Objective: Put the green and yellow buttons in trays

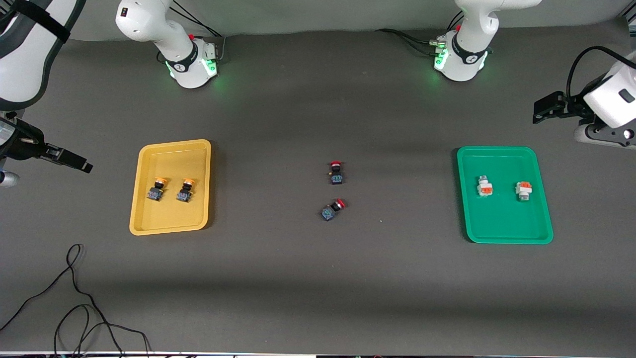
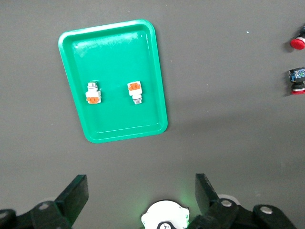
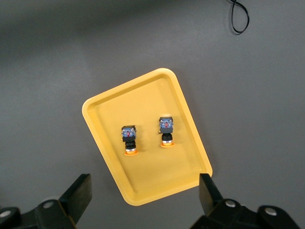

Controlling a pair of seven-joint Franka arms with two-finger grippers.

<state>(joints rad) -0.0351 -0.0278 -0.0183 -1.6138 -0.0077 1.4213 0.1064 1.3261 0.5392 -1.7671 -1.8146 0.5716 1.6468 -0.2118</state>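
Note:
Two yellow-capped buttons [image 1: 157, 189] [image 1: 185, 190] with dark bodies lie side by side in the yellow tray [image 1: 171, 219]. They also show in the right wrist view [image 3: 128, 139] [image 3: 166, 130], in the yellow tray [image 3: 157, 176]. Two white-grey buttons with orange blocks [image 1: 484, 186] [image 1: 523, 190] lie in the green tray [image 1: 502, 223]; they also show in the left wrist view [image 2: 93, 93] [image 2: 135, 91], in the green tray [image 2: 119, 62]. My left gripper [image 1: 544, 107] [image 2: 141, 188] is open and empty, high up by the green tray's end. My right gripper [image 1: 74, 161] [image 3: 145, 188] is open and empty, high up by the yellow tray's end.
Two red-capped dark switches [image 1: 336, 172] [image 1: 333, 209] lie on the table's middle between the trays; they also show in the left wrist view [image 2: 298, 42] [image 2: 297, 81]. A black cable [image 1: 74, 298] loops on the table nearer to the front camera than the yellow tray.

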